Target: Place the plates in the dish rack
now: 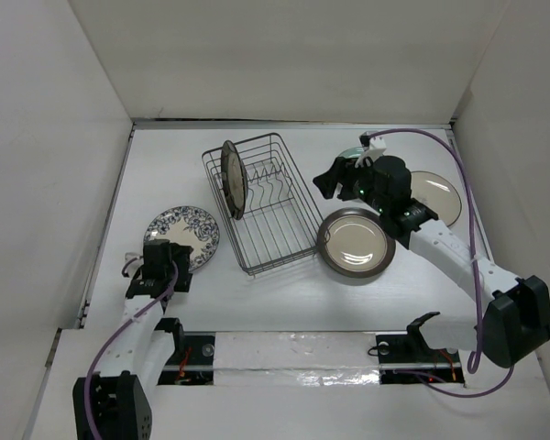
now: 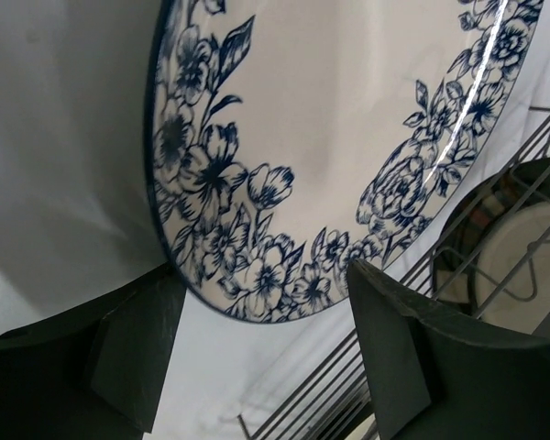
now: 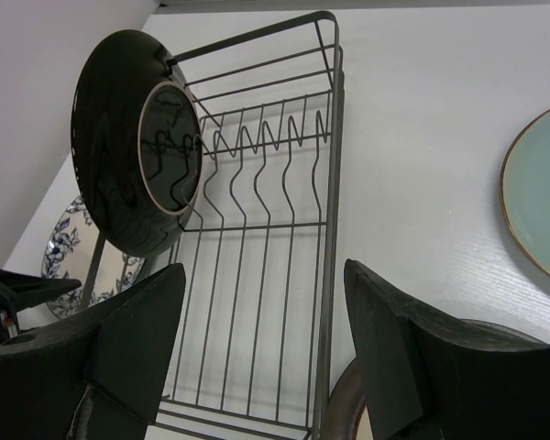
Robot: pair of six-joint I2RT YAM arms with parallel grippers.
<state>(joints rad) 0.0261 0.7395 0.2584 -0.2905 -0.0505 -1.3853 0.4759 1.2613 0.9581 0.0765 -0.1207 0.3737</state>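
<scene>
L hand [image 2: 266,344] low & near its base, jaws apart; R arm [image 1: 449,249] reaches fwd, R hand [image 3: 266,339] also spread.

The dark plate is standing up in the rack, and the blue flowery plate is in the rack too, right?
Not quite. The dark plate does stand in the rack, but the blue flowery plate is not in it: it lies on the table left of the rack, as the top view shows.
</scene>
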